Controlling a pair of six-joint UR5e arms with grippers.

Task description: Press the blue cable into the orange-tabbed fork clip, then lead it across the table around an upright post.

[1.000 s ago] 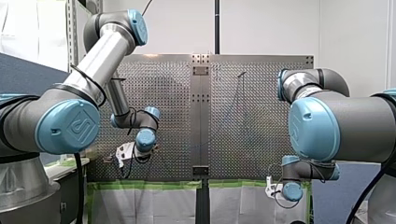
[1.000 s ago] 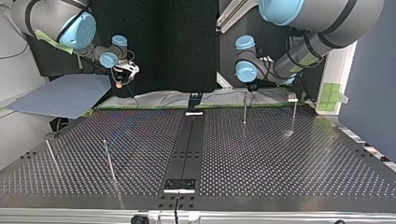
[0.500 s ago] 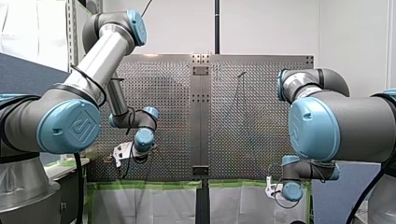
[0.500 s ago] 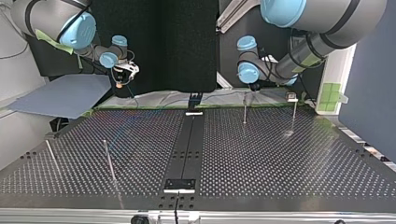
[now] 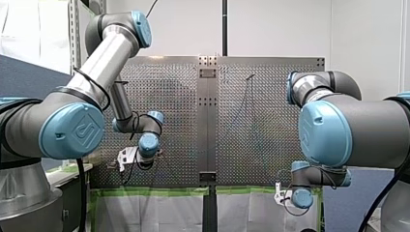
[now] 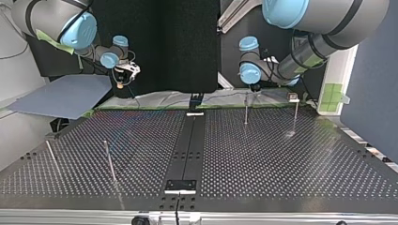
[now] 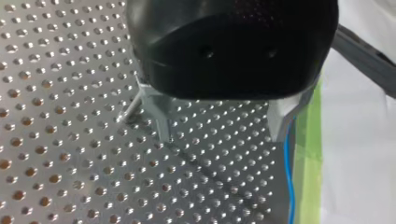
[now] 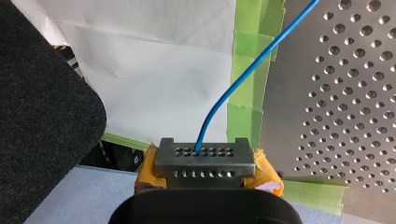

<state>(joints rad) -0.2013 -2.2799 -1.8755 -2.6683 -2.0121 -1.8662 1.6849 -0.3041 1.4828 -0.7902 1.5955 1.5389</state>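
On the table (image 6: pixel 305 164), two posts (image 6: pixel 246 108) stand right of the middle strip (image 6: pixel 187 145)

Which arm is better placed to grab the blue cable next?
Probably left: my left gripper hangs open over the table, blue cable beside one finger. My right gripper is shut on a small metal block that the cable runs into, off the table.

The far wall (image 5: pixel 280 29) is plain white and bright. A thin black pole (image 5: pixel 225 26) stands up in front of it, and a metal rack (image 5: pixel 73 34) stands at the front view's left. The big bench (image 6: pixel 281 154) is metal and full of little holes. Green tape (image 5: pixel 145 192) runs along one edge of it, and a white sheet (image 5: pixel 145 212) hangs down under the tape. From across the bench, a black screen (image 6: pixel 178 47) hangs behind. A flat grey-blue board (image 6: pixel 61 96) lies at the left, and a dark blue wall (image 6: pixel 375 70) stands at the right.
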